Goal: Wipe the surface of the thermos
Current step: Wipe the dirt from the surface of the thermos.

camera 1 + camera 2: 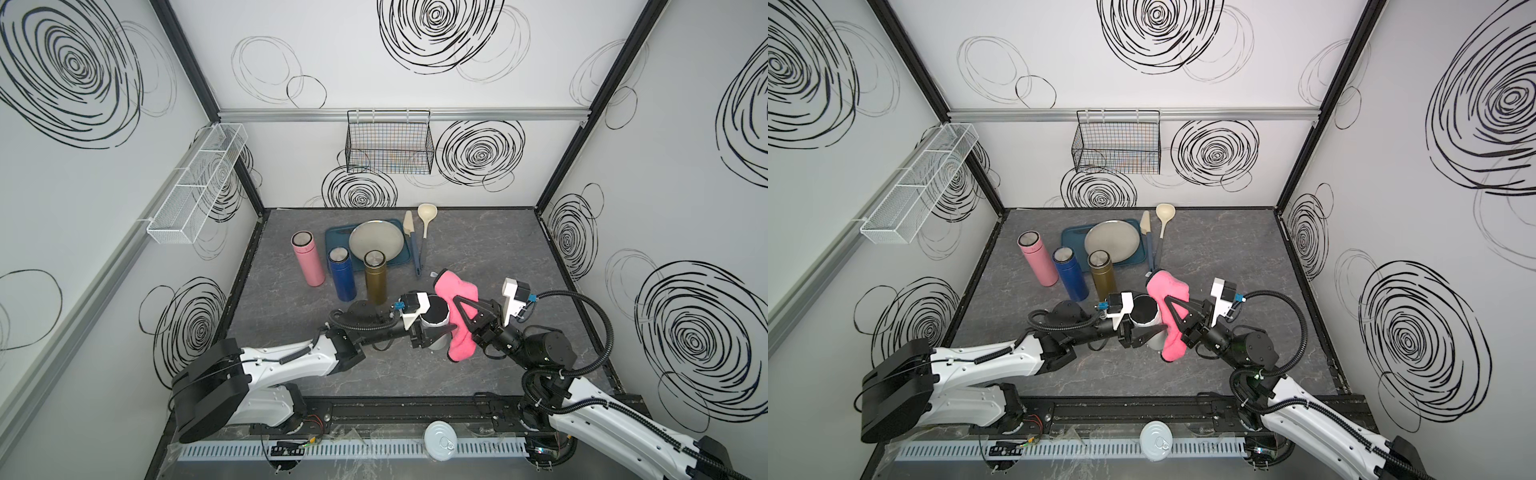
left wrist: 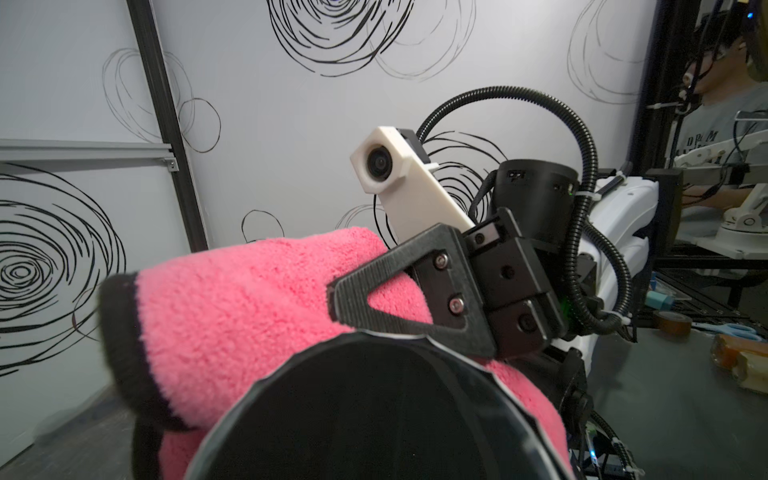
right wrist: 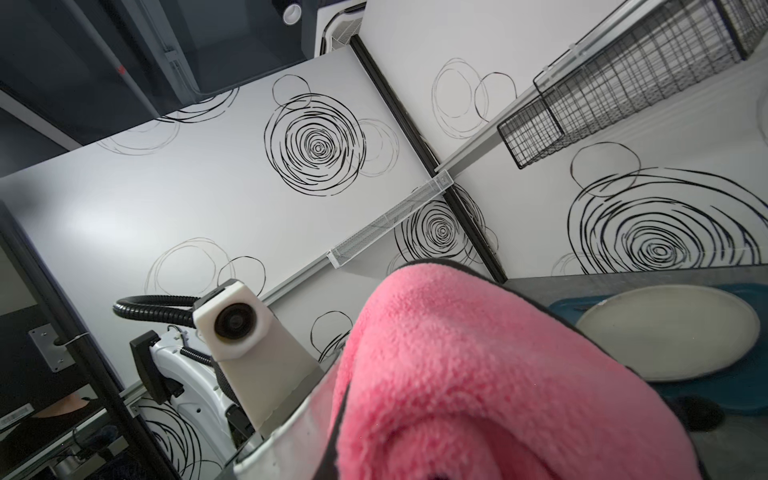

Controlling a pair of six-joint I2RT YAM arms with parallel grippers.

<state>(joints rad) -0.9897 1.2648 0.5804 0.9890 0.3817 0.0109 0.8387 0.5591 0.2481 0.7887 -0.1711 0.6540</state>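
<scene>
Over the front middle of the grey table (image 1: 498,257), the white thermos (image 1: 434,319) is upright, clamped between the left gripper (image 1: 432,335) fingers. The pink cloth (image 1: 459,345) hangs against the thermos's side, pinched tight in the right gripper (image 1: 459,311) fingers, just beside the thermos.

White thermos (image 1: 435,319), open dark top, upright, mid-counter (image 1: 519,257) toward the front edge, pink black-edged cloth (image 1: 460,345) draped against its side

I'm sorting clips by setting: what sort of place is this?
Probably a lab mock-up of a kitchen counter: swirl-printed panel walls, a hanging wire basket, a plate on a tray.
</scene>
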